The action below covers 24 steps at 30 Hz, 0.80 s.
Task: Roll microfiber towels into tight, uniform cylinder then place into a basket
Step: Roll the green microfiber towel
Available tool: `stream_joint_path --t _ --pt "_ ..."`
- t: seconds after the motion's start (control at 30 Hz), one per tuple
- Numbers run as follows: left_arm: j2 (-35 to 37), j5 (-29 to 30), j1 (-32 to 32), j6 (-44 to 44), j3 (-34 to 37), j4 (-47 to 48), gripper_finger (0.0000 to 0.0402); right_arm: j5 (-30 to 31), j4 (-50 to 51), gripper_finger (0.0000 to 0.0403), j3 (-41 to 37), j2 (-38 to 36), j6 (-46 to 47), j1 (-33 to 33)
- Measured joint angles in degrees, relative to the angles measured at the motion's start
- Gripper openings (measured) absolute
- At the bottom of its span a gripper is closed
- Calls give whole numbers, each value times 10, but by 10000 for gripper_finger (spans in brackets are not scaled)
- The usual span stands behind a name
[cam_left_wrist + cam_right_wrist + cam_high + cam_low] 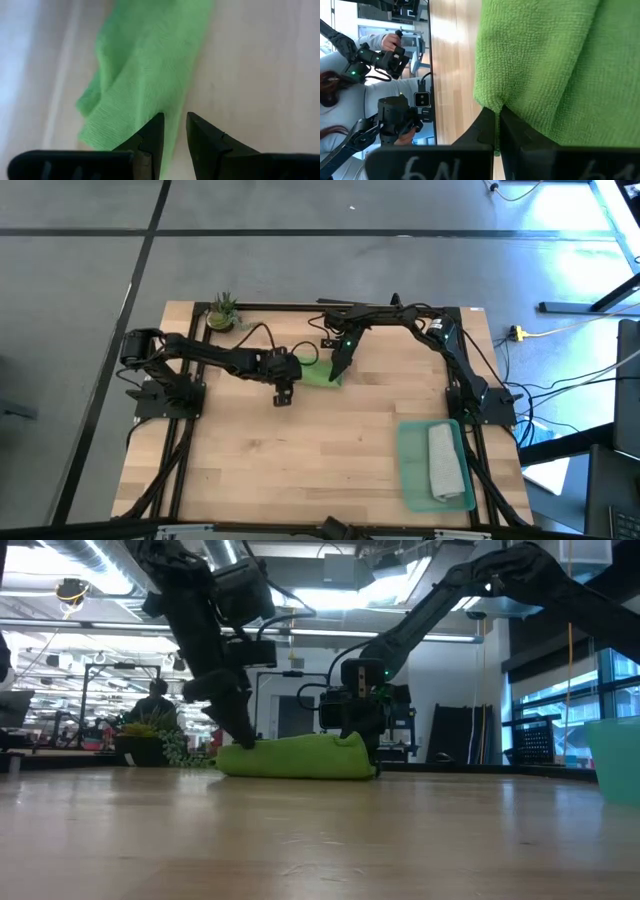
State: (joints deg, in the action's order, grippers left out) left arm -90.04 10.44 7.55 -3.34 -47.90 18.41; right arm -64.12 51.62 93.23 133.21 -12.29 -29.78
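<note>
I see the green towel (322, 372) bunched into a loose roll at the back middle of the table (300, 460). My right hand (497, 131) is clenched on its edge. My left hand (173, 131) sits at the towel's other end, fingers slightly parted, gripping nothing. The grey towel (446, 462) lies rolled in the basket (409, 470) at the front right. A potted plant (222, 311) stands at the back left.

Bright, even daylight fills the scene, with bluish glare on the floor (560, 240) at the upper right of the high view. Ceiling lights (330, 595) blow out in the low view, leaving the arms as dark silhouettes. The left wrist view is soft and washed out, and the bench (320, 840) blurs close to the low camera.
</note>
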Motion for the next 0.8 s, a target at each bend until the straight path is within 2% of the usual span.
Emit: stream_joint_path --t 0.27,0.57,0.7,0.8 --pt "2 16 13 -6 0 -10 78 0 0 8 0 0 -1 0" --pt "7 100 11 -12 1 -9 78 0 0 8 0 0 -2 0" --pt "7 98 6 -4 1 -9 78 0 0 8 0 0 -2 0" --pt "8 69 1 -4 1 -4 78 0 0 8 0 0 -2 0"
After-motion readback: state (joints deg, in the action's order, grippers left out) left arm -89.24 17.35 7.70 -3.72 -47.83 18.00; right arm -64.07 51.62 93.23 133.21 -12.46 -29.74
